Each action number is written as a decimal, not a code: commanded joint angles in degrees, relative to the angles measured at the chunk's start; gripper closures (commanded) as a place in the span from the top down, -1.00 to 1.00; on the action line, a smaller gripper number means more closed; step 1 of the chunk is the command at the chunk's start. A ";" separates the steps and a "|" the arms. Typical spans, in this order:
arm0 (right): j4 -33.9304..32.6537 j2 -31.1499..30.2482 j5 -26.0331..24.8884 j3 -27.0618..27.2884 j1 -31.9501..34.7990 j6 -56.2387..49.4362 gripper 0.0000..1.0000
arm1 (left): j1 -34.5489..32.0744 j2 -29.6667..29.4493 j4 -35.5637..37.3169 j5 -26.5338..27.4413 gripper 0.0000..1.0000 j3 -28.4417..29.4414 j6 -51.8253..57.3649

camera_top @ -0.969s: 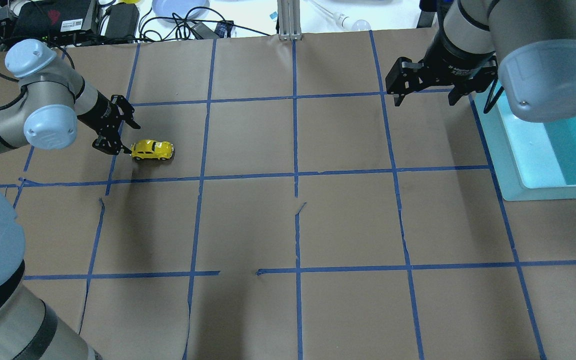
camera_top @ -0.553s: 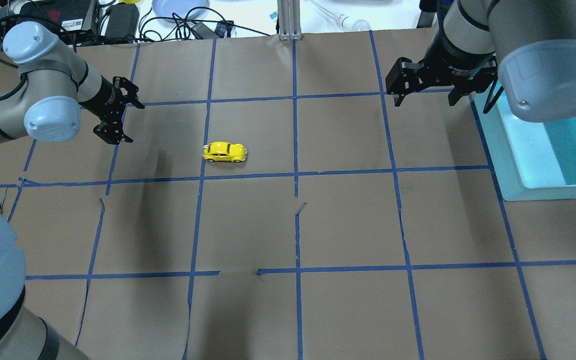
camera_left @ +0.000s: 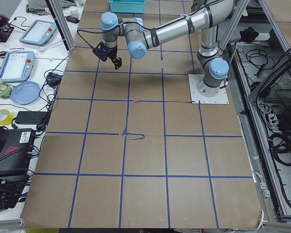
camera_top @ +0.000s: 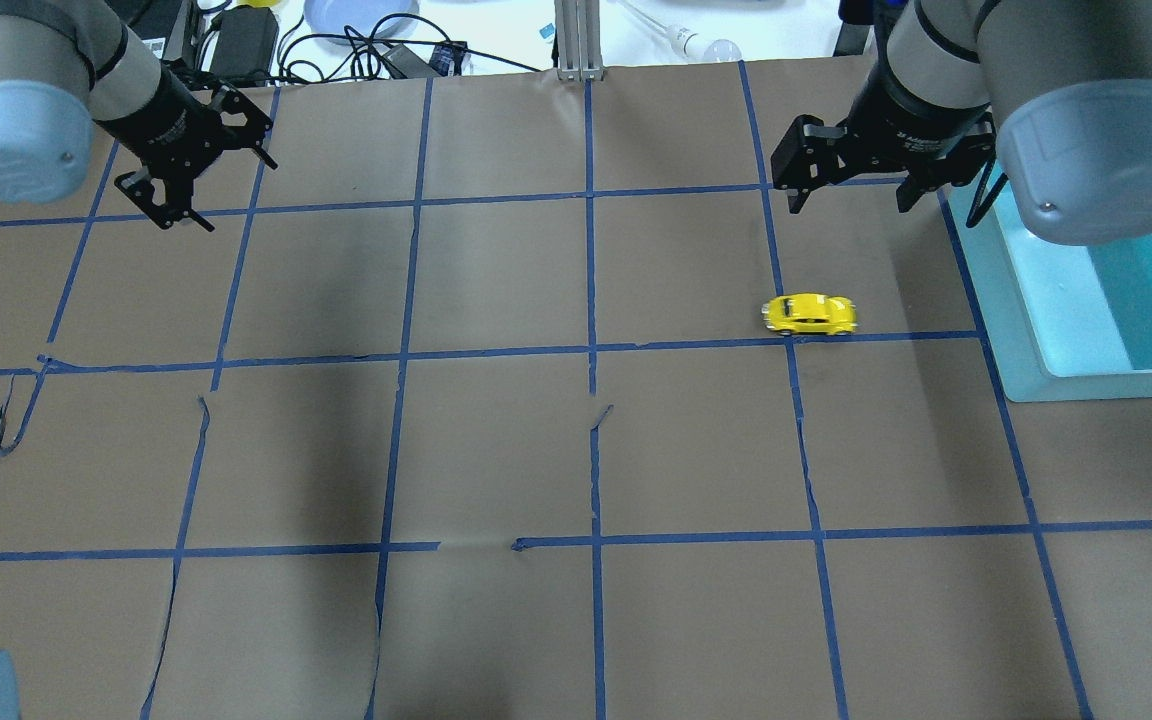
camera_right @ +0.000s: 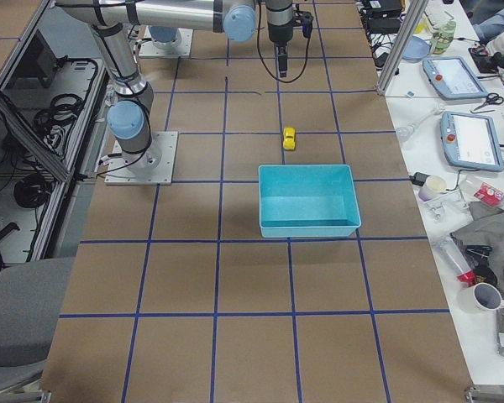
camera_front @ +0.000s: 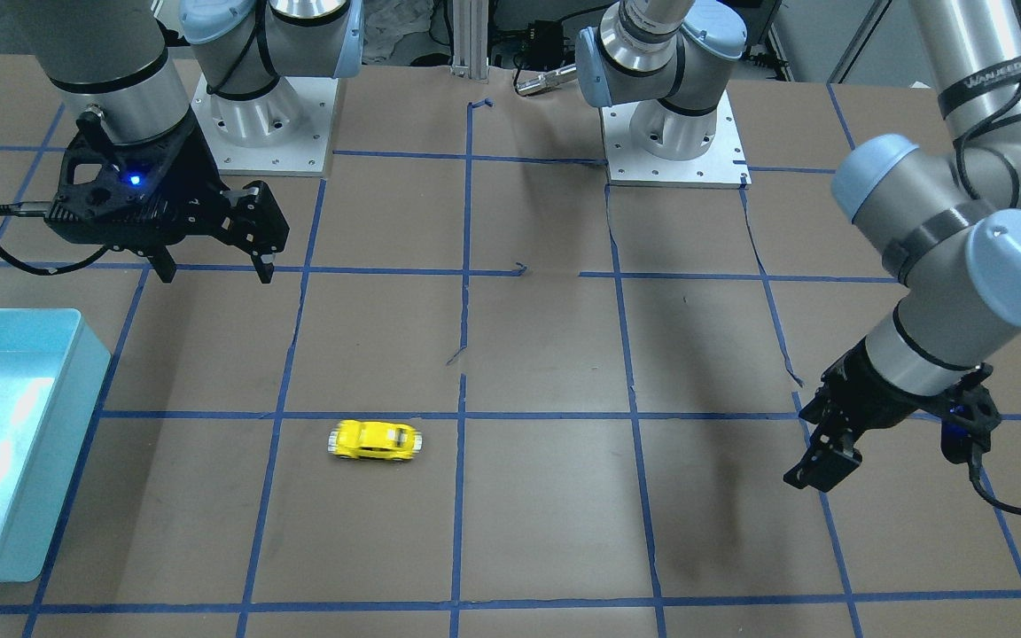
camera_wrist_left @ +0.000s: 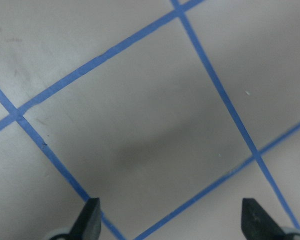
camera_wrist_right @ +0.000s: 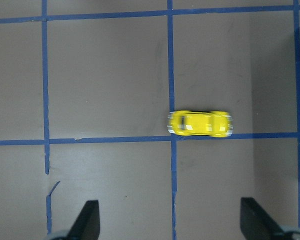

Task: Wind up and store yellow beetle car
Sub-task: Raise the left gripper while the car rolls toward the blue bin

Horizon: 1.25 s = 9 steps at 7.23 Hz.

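The yellow beetle car (camera_top: pixel 809 315) stands alone on the brown table, on a blue tape line just left of the teal bin (camera_top: pixel 1021 330). It also shows in the front view (camera_front: pixel 375 440), the right side view (camera_right: pixel 289 138) and the right wrist view (camera_wrist_right: pixel 200 123), a bit blurred. My right gripper (camera_top: pixel 850 205) is open and empty, above the table just beyond the car, and shows in the front view (camera_front: pixel 214 275). My left gripper (camera_top: pixel 241 197) is open and empty at the far left, well away from the car; its wrist view (camera_wrist_left: pixel 171 220) shows only bare paper.
The open teal bin (camera_front: pixel 76 425) sits at the table's right end, empty as far as shown. Blue tape lines grid the brown paper. Cables, a plate and devices lie beyond the far edge (camera_top: pixel 356 30).
The car has rolled right across the table, from beside my left gripper to near the bin. My left arm has pulled back and up towards the far left. The right arm has not moved.
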 commanded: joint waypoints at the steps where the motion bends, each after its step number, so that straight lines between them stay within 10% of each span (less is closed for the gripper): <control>1: 0.00 0.00 0.09 0.00 0.00 -0.09 1.00 | -6.47 3.41 -11.81 9.28 1.00 5.91 8.52; 5: -0.44 1.93 0.52 -1.67 0.00 1.31 1.00 | -8.69 8.42 -12.37 9.11 1.00 5.22 20.13; 9: -4.53 7.99 -0.17 -1.24 -1.06 31.46 1.00 | -8.69 11.68 -19.93 2.01 1.00 1.98 25.84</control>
